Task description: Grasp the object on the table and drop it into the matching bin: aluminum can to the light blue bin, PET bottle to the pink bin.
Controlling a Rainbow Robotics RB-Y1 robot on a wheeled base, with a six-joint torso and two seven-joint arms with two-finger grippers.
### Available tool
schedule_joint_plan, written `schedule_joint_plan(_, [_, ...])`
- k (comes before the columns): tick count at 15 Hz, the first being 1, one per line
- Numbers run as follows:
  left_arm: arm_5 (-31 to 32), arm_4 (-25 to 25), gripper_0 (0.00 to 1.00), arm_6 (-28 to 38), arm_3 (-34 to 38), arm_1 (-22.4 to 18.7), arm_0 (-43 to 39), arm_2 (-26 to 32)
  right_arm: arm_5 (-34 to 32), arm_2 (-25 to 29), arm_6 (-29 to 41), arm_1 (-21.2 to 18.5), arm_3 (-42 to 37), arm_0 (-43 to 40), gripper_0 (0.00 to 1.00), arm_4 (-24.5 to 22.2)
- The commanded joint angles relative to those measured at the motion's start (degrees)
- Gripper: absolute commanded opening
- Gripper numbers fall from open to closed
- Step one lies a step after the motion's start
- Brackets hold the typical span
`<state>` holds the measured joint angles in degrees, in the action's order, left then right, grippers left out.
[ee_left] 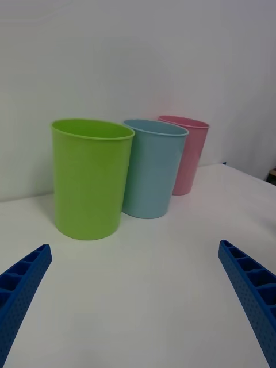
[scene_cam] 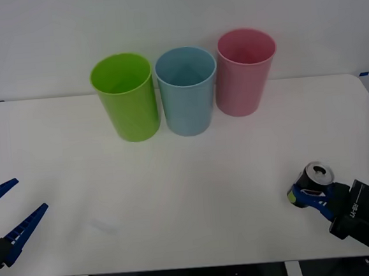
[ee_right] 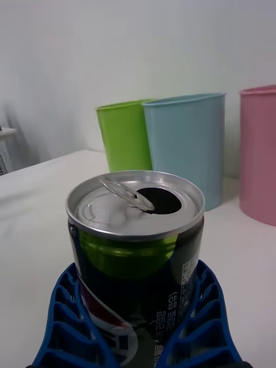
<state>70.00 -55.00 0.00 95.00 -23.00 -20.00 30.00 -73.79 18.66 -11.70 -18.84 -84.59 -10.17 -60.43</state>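
Above the smooth white tabletop we list one small dark can, cylindrical with a shiny silver top and raised pull tab, held in the air near the right front corner with the right gripper and its ribbed blue fingers pressed to both its sides. Well behind stand three glossy tapered plastic bins in a row: lime green, light blue, pink. We note the left gripper at the left front edge, fingers spread wide, holding nothing.

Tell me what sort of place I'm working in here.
Likely a lab test bench: a bare white table against a plain wall, three colour-coded bins including the light blue bin, and one aluminum can.
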Motion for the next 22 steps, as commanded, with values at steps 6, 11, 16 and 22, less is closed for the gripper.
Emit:
schedule_joint_plan(6, [0.0, 0.0, 1.0, 0.0, 0.0, 0.0, 0.0, 0.0, 3.47, -2.48, 5.28, -2.34, -4.88, 10.26, 0.0, 0.31])
schedule_joint_plan(11, [0.0, 0.0, 1.0, 0.0, 0.0, 0.0, 0.0, 0.0, 8.4, -4.68, 16.01, -3.22, -7.7, 17.12, 0.0, -4.35])
schedule_joint_plan(16, [0.0, 0.0, 1.0, 0.0, 0.0, 0.0, 0.0, 0.0, 24.83, -13.91, 21.45, -6.74, -12.44, 20.46, 0.0, -4.35])
schedule_joint_plan(22, [0.0, 0.0, 1.0, 0.0, 0.0, 0.0, 0.0, 0.0, 28.44, -17.34, 24.53, -6.74, -7.87, 28.72, 0.0, -6.99])
